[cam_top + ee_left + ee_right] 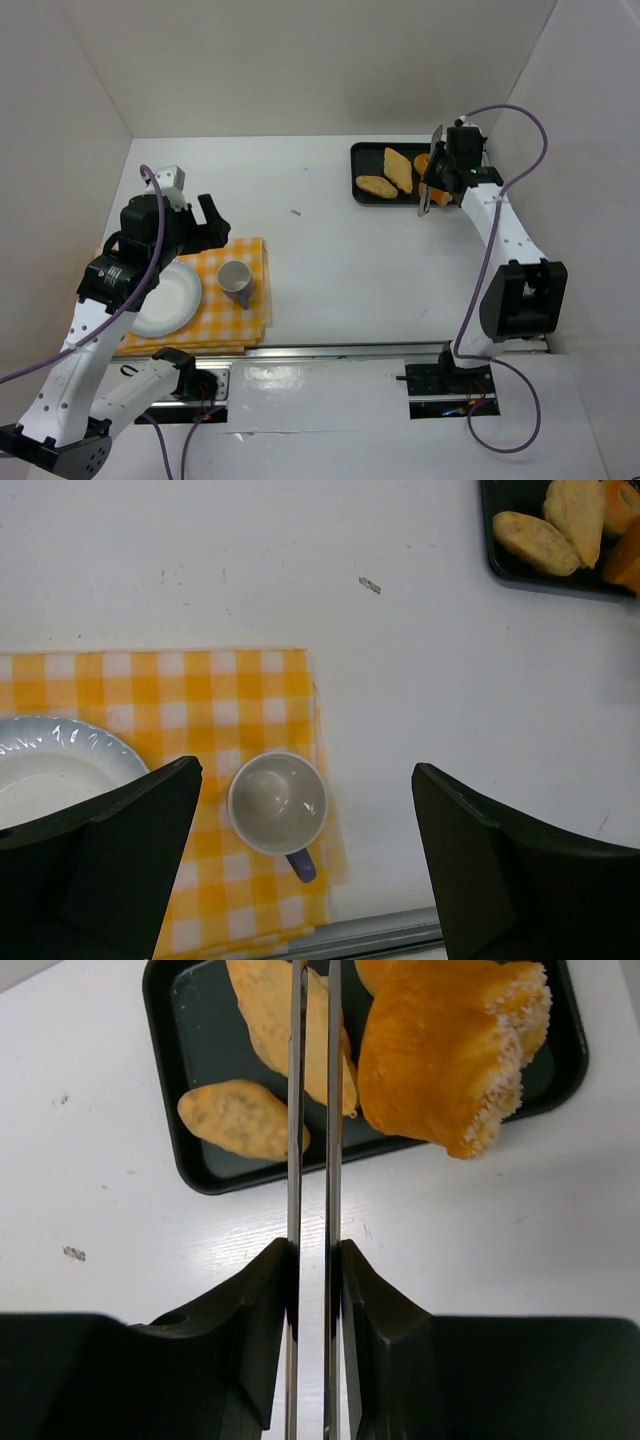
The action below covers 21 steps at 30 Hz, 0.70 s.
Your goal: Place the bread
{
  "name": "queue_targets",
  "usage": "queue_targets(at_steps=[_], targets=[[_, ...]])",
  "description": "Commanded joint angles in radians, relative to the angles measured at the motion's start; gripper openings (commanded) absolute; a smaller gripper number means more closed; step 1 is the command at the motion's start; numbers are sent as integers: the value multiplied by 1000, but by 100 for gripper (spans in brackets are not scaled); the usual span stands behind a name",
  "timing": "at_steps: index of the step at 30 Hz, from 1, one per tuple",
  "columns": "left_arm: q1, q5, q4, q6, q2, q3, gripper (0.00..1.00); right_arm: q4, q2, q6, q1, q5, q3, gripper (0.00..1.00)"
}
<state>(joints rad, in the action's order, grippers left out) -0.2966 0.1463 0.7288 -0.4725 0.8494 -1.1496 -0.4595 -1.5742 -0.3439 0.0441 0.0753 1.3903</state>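
The right tool [313, 1252] is clenched on a pair of metal tongs [297, 1110], pressing the two blades almost together with nothing between them. Ahead of it the blades reach over the black tray [170, 1020]. A small pale roll [240, 1118] lies to their left, a long roll [262, 1010] beneath them, and an orange chunk of bread [440, 1050] just to their right. The step in hand appears to be the pick-up: the blades likely need to spread and straddle one piece before squeezing. Well apart, the left tool [307, 772] hangs released over a cup [277, 800], with a plate [60, 750] beside it.

The tongs [333, 1110] run off the right wrist view's top, and 1 left jaw covers part of the plate [80, 735].
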Motion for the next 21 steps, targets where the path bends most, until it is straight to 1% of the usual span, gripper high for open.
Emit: queue_targets(at_steps=[1, 3, 6, 8, 10, 11, 13, 15, 19, 21], targets=[[7, -25, -52, 11, 5, -15, 100, 31, 167, -35, -30, 32, -43, 33], [16, -25, -62, 11, 5, -15, 100, 19, 198, -44, -56, 44, -68, 38], [16, -45, -71, 11, 14, -15, 100, -7, 207, -44, -128, -28, -68, 40], [16, -45, -71, 11, 23, -15, 100, -7, 207, -44, -182, -113, -77, 40], [16, -54, -71, 11, 23, -15, 100, -7, 207, -53, -208, -160, -89, 41], [16, -54, -71, 11, 23, -15, 100, -7, 198, -53, -223, -186, -100, 45], [16, -54, -71, 11, 23, -15, 100, -7, 198, -53, -224, -186, -100, 49], [16, -54, -71, 11, 23, -15, 100, -16, 198, -53, -224, -160, -100, 49], [16, -54, -71, 2, 23, -15, 100, -7, 207, -53, -243, -147, -109, 57], [16, -54, -71, 2, 23, -15, 100, -7, 198, -63, -253, -158, -119, 58]])
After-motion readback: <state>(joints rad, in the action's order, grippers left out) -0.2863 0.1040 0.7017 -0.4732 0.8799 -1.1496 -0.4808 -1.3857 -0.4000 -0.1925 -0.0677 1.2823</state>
